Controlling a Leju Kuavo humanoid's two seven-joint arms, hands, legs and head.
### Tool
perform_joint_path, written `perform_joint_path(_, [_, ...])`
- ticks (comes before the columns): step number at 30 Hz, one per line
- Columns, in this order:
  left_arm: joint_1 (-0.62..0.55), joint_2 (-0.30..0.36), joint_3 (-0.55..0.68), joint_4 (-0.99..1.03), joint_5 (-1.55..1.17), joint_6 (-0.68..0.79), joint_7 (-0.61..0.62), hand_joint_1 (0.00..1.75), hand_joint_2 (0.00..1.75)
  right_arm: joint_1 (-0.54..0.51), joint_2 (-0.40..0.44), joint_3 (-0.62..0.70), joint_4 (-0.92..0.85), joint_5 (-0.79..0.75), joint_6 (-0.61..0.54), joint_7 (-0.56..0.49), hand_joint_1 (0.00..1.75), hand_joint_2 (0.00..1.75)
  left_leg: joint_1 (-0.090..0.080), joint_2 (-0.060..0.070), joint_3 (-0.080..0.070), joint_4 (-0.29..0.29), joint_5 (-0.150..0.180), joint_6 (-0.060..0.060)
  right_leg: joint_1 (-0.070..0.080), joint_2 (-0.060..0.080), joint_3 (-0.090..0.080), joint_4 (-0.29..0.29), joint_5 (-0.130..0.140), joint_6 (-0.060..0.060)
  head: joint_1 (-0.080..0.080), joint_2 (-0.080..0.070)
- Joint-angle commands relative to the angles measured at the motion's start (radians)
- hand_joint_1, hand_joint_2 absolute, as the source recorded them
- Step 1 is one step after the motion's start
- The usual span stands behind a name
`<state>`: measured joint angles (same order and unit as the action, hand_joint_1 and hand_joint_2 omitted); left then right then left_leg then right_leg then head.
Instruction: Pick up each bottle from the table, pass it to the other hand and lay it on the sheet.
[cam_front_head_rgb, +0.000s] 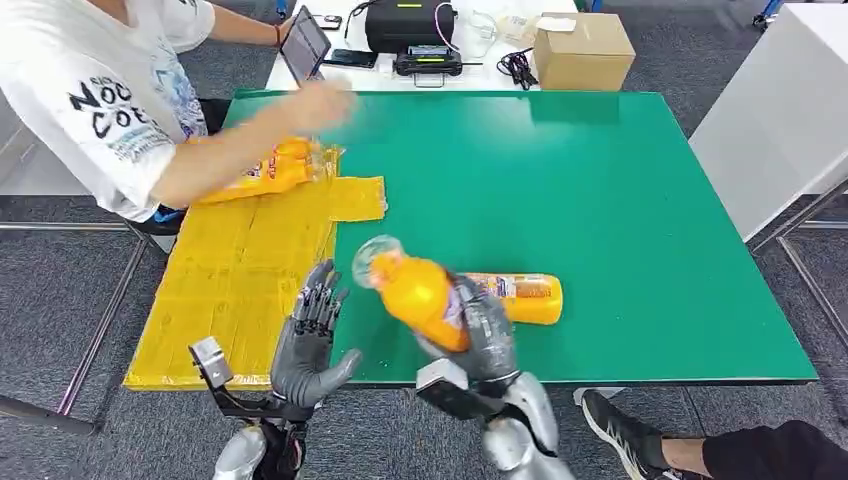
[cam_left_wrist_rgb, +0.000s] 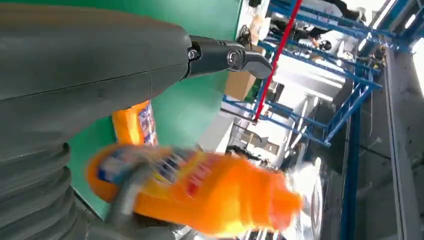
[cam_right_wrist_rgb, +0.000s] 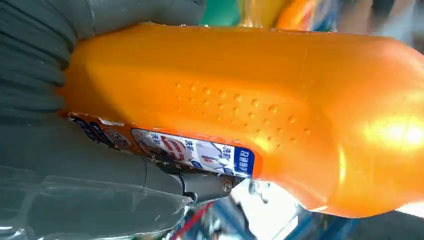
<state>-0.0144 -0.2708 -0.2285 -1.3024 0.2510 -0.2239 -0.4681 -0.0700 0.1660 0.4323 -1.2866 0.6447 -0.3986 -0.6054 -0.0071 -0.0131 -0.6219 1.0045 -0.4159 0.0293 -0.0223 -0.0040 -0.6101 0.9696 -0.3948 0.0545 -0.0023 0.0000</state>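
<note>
The right hand (cam_front_head_rgb: 487, 335) grasps an orange bottle (cam_front_head_rgb: 420, 295) around its labelled middle and holds it above the near edge of the green counter (cam_front_head_rgb: 620, 200), tilted, with its clear cap end pointing up and toward the left hand. In the right wrist view the bottle body (cam_right_wrist_rgb: 280, 110) lies against the grey palm, label edge at the fingers. The left hand (cam_front_head_rgb: 305, 345) is released: fingers apart and extended, palm facing the held bottle, just beside it but not touching. It holds nothing.

A second orange bottle (cam_front_head_rgb: 525, 297) lies on its side on the counter, directly behind the right hand. The yellow sheet (cam_front_head_rgb: 240, 280) covers the counter's left edge. Bottles in clear wrap (cam_front_head_rgb: 270, 170) lie at its far end, partly under a person's forearm (cam_front_head_rgb: 240, 150); the person's hand is blurred. A cardboard box (cam_front_head_rgb: 582, 50) stands beyond the counter.
</note>
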Motion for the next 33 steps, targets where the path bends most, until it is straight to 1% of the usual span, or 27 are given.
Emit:
perform_joint_path(1, [-0.037, 0.035, -0.043, 0.054, -0.013, -0.012, 0.005, 0.0, 1.75, -0.083, 0.043, 0.118, 0.219, -0.024, 0.042, 0.013, 1.75, 1.75, 0.001, 0.002, 0.004, -0.001, -0.001, -0.001, 0.001, 0.002, 0.003, -0.002, 0.0, -0.002, 0.0, 0.0])
perform_joint_path(2, [-0.037, 0.035, -0.043, 0.054, -0.013, -0.012, 0.005, 0.0, 1.75, -0.083, 0.043, 0.118, 0.219, -0.024, 0.042, 0.013, 1.75, 1.75, 0.002, 0.004, 0.007, -0.001, -0.003, -0.002, 0.002, 0.003, 0.007, -0.002, -0.001, -0.003, 0.0, 0.0])
perform_joint_path(3, [-0.038, 0.035, -0.044, 0.055, -0.015, -0.013, 0.006, 0.0, 1.75, -0.084, 0.047, 0.122, 0.225, -0.02, 0.039, 0.013, 1.75, 1.75, 0.001, 0.002, 0.005, -0.001, -0.002, -0.002, 0.001, 0.002, 0.005, -0.002, -0.001, -0.002, 0.0, 0.0])
perform_joint_path(4, [-0.038, 0.034, -0.043, 0.058, -0.016, -0.011, 0.006, 0.0, 1.75, -0.089, 0.051, 0.129, 0.23, -0.021, 0.044, 0.013, 1.75, 1.75, 0.002, 0.003, 0.009, 0.0, -0.004, -0.003, 0.002, 0.002, 0.009, -0.002, -0.002, -0.003, 0.0, 0.0])
perform_joint_path(5, [-0.041, 0.034, -0.044, 0.065, -0.019, -0.011, 0.008, 0.0, 1.75, -0.094, 0.053, 0.14, 0.233, -0.017, 0.046, 0.012, 1.75, 1.75, 0.001, 0.002, 0.006, -0.001, -0.002, -0.002, 0.002, 0.002, 0.006, -0.002, -0.001, -0.002, 0.0, 0.0])
perform_joint_path(7, [-0.049, 0.034, -0.041, 0.083, -0.027, -0.003, 0.011, 0.0, 1.75, -0.102, 0.058, 0.154, 0.239, -0.002, 0.044, 0.023, 1.75, 1.75, 0.001, 0.002, 0.006, 0.0, -0.002, -0.002, 0.001, 0.002, 0.005, -0.001, -0.001, -0.002, 0.0, 0.0])
perform_joint_path(8, [-0.049, 0.034, -0.041, 0.083, -0.027, -0.003, 0.011, 0.0, 1.75, -0.102, 0.058, 0.154, 0.239, -0.002, 0.044, 0.023, 1.75, 1.75, 0.002, 0.003, 0.008, -0.001, -0.003, -0.002, 0.002, 0.003, 0.007, -0.001, -0.002, -0.003, 0.0, 0.0])
perform_joint_path(9, [-0.054, 0.034, -0.042, 0.091, -0.032, -0.002, 0.009, 0.0, 1.75, -0.108, 0.061, 0.16, 0.245, -0.002, 0.048, 0.026, 1.75, 1.75, 0.001, 0.003, 0.006, -0.001, -0.002, -0.002, 0.001, 0.002, 0.006, -0.001, -0.001, -0.003, 0.0, 0.0])
perform_joint_path(10, [-0.056, 0.034, -0.042, 0.095, -0.034, -0.002, 0.008, 0.0, 1.75, -0.11, 0.061, 0.163, 0.248, -0.002, 0.051, 0.027, 1.75, 1.75, 0.002, 0.003, 0.009, 0.0, -0.004, -0.003, 0.002, 0.002, 0.009, -0.001, -0.002, -0.004, 0.0, 0.0])
perform_joint_path(11, [-0.056, 0.034, -0.042, 0.095, -0.034, -0.002, 0.008, 0.0, 1.75, -0.11, 0.061, 0.163, 0.248, -0.002, 0.051, 0.027, 1.75, 1.75, 0.001, 0.002, 0.005, -0.001, -0.002, -0.002, 0.001, 0.001, 0.005, -0.001, -0.001, -0.002, 0.0, 0.0])
perform_joint_path(12, [-0.056, 0.034, -0.042, 0.095, -0.034, -0.002, 0.008, 0.0, 1.75, -0.11, 0.061, 0.163, 0.248, -0.002, 0.051, 0.027, 1.75, 1.75, 0.002, 0.003, 0.008, -0.001, -0.003, -0.003, 0.002, 0.002, 0.007, -0.001, -0.002, -0.003, 0.0, 0.0])
perform_joint_path(13, [-0.056, 0.034, -0.042, 0.095, -0.034, -0.002, 0.008, 0.0, 1.75, -0.11, 0.061, 0.163, 0.248, -0.002, 0.051, 0.027, 1.75, 1.75, 0.001, 0.002, 0.005, -0.001, -0.002, -0.002, 0.001, 0.001, 0.005, -0.001, -0.001, -0.003, 0.0, 0.0])
perform_joint_path(14, [-0.056, 0.034, -0.042, 0.095, -0.034, -0.002, 0.008, 0.0, 1.75, -0.11, 0.061, 0.163, 0.248, -0.002, 0.051, 0.027, 1.75, 1.75, 0.002, 0.003, 0.008, 0.0, -0.003, -0.003, 0.002, 0.002, 0.008, -0.001, -0.002, -0.003, 0.0, 0.0])
perform_joint_path(16, [-0.056, 0.034, -0.042, 0.095, -0.034, -0.002, 0.008, 0.0, 1.75, -0.11, 0.061, 0.163, 0.248, -0.002, 0.051, 0.027, 1.75, 1.75, 0.0, 0.001, 0.004, -0.001, -0.001, -0.001, 0.001, 0.001, 0.004, -0.001, -0.001, -0.002, 0.0, 0.0])
perform_joint_path(17, [-0.056, 0.034, -0.042, 0.095, -0.034, -0.002, 0.008, 0.0, 1.75, -0.11, 0.061, 0.163, 0.248, -0.002, 0.051, 0.027, 1.75, 1.75, 0.002, 0.002, 0.007, 0.0, -0.003, -0.002, 0.002, 0.002, 0.007, -0.001, -0.002, -0.003, 0.0, 0.0])
perform_joint_path(18, [-0.056, 0.034, -0.042, 0.095, -0.034, -0.002, 0.008, 0.0, 1.75, -0.11, 0.061, 0.163, 0.248, -0.002, 0.051, 0.027, 1.75, 1.75, 0.0, 0.001, 0.004, -0.001, -0.001, -0.001, 0.001, 0.001, 0.004, -0.001, -0.001, -0.002, 0.0, 0.0])
perform_joint_path(19, [-0.056, 0.034, -0.042, 0.095, -0.034, -0.002, 0.008, 0.0, 1.75, -0.11, 0.061, 0.163, 0.248, -0.002, 0.051, 0.027, 1.75, 1.75, 0.001, 0.002, 0.007, 0.0, -0.003, -0.002, 0.001, 0.001, 0.006, -0.001, -0.002, -0.003, 0.0, 0.0])
perform_joint_path(20, [-0.056, 0.034, -0.042, 0.095, -0.034, -0.002, 0.008, 0.0, 1.75, -0.11, 0.061, 0.163, 0.248, -0.002, 0.051, 0.027, 1.75, 1.75, 0.001, 0.002, 0.005, -0.001, -0.002, -0.002, 0.001, 0.001, 0.005, -0.001, -0.001, -0.002, 0.0, 0.0])
perform_joint_path(21, [-0.056, 0.034, -0.042, 0.095, -0.034, -0.002, 0.008, 0.0, 1.75, -0.11, 0.061, 0.163, 0.248, -0.002, 0.051, 0.027, 1.75, 1.75, 0.002, 0.003, 0.007, 0.0, -0.003, -0.002, 0.002, 0.002, 0.007, -0.001, -0.002, -0.003, 0.0, 0.0])
perform_joint_path(22, [-0.057, 0.032, -0.037, 0.105, -0.035, 0.0, 0.009, 0.0, 1.75, -0.116, 0.061, 0.166, 0.257, -0.004, 0.053, 0.034, 1.75, 1.75, 0.0, 0.001, 0.004, -0.001, -0.001, -0.001, 0.001, 0.001, 0.004, -0.001, -0.001, -0.002, 0.0, 0.0])
perform_joint_path(24, [-0.059, 0.031, -0.037, 0.119, -0.042, -0.01, 0.013, 0.0, 1.75, -0.123, 0.064, 0.173, 0.265, -0.009, 0.052, 0.037, 1.75, 1.75, 0.002, 0.003, 0.008, 0.0, -0.003, -0.003, 0.002, 0.002, 0.008, -0.001, -0.002, -0.003, 0.0, 0.0])
perform_joint_path(27, [-0.061, 0.031, -0.034, 0.133, -0.043, -0.019, 0.018, 0.0, 1.75, -0.129, 0.067, 0.183, 0.269, -0.011, 0.049, 0.039, 1.75, 1.75, 0.001, 0.002, 0.006, -0.001, -0.002, -0.002, 0.001, 0.002, 0.005, -0.001, -0.001, -0.002, 0.0, 0.0])
perform_joint_path(28, [-0.072, 0.032, -0.031, 0.154, -0.055, -0.007, 0.019, 0.0, 1.75, -0.135, 0.068, 0.2, 0.275, 0.003, 0.05, 0.043, 1.75, 1.75, 0.002, 0.003, 0.007, 0.0, -0.003, -0.002, 0.002, 0.002, 0.007, -0.001, -0.002, -0.003, 0.0, 0.0])
perform_joint_path(29, [-0.079, 0.032, -0.027, 0.166, -0.072, 0.01, 0.015, 0.0, 1.75, -0.137, 0.069, 0.209, 0.279, 0.003, 0.056, 0.047, 1.75, 1.75, 0.001, 0.002, 0.005, -0.001, -0.002, -0.002, 0.001, 0.001, 0.004, -0.001, -0.001, -0.002, 0.0, 0.0])
perform_joint_path(30, [-0.085, 0.032, -0.021, 0.179, -0.069, 0.005, 0.015, 0.0, 1.75, -0.141, 0.068, 0.221, 0.287, 0.015, 0.051, 0.052, 1.75, 1.75, 0.001, 0.002, 0.006, -0.001, -0.002, -0.002, 0.001, 0.002, 0.006, -0.001, -0.002, -0.003, 0.0, 0.0])
perform_joint_path(31, [-0.091, 0.033, -0.019, 0.187, -0.071, 0.003, 0.012, 0.0, 1.75, -0.143, 0.07, 0.227, 0.294, 0.015, 0.054, 0.055, 1.75, 1.75, 0.0, 0.001, 0.004, -0.001, -0.001, -0.001, 0.001, 0.001, 0.004, -0.001, -0.001, -0.002, 0.0, 0.0])
perform_joint_path(33, [-0.096, 0.031, -0.007, 0.197, -0.078, 0.001, 0.002, 0.0, 1.75, -0.147, 0.069, 0.241, 0.316, 0.014, 0.063, 0.063, 1.75, 1.75, 0.002, 0.003, 0.009, 0.0, -0.003, -0.003, 0.002, 0.002, 0.008, -0.001, -0.002, -0.004, 0.0, 0.0])
